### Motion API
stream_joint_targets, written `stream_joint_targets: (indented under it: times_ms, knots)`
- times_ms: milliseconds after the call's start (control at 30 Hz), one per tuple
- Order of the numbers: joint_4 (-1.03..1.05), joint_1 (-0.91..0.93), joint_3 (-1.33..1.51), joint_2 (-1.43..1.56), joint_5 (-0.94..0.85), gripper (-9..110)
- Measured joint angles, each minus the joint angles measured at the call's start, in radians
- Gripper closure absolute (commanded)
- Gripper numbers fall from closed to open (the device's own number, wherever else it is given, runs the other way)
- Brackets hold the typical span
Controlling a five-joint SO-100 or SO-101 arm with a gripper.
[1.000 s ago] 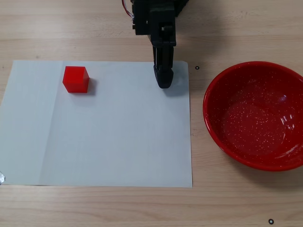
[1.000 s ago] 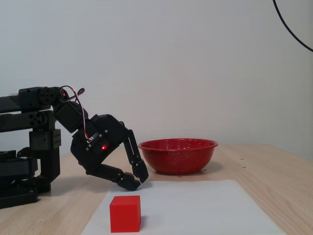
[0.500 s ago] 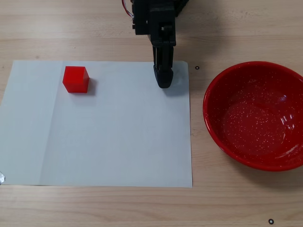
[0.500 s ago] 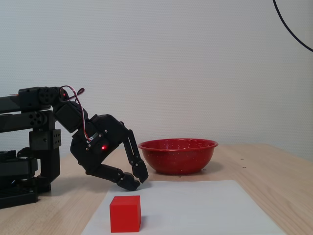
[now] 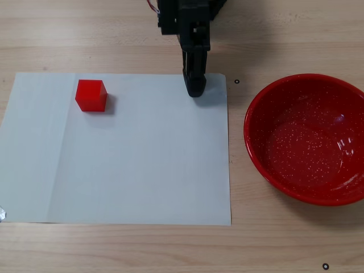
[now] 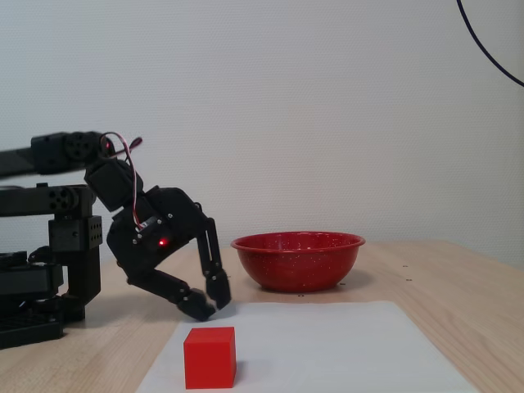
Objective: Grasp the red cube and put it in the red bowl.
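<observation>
- One red cube [image 6: 210,357] stands nearest in the side fixed view, low and left of centre, on a white sheet [image 5: 142,165].
- One pair of fingers [image 6: 210,307], tips together, empty, behind it.
- One red bowl [image 5: 267,153], right edge cut off in the top-down fixed view, on the worktop [image 5: 85,34].

The red bowl [image 5: 307,139] is cut by the right edge of a fixed view; small black table marks [image 5: 325,266] are unidentifiable.
</observation>
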Motion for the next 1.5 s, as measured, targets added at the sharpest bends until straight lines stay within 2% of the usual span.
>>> stream_joint_targets:
  times_ms: [167, 467, 800, 1100, 1500]
  knots:
    - [0.069, -0.029, -0.114, -0.110, 0.037, 101]
    - [0.265, -0.149, -0.499, -0.399, 0.080, 101]
    - [0.391, -0.307, -0.876, -0.747, 0.138, 101]
    - [0.555, -0.446, -1.239, -1.052, 0.293, 101]
    - [0.733, -0.617, -1.620, -1.390, 0.442, 89]
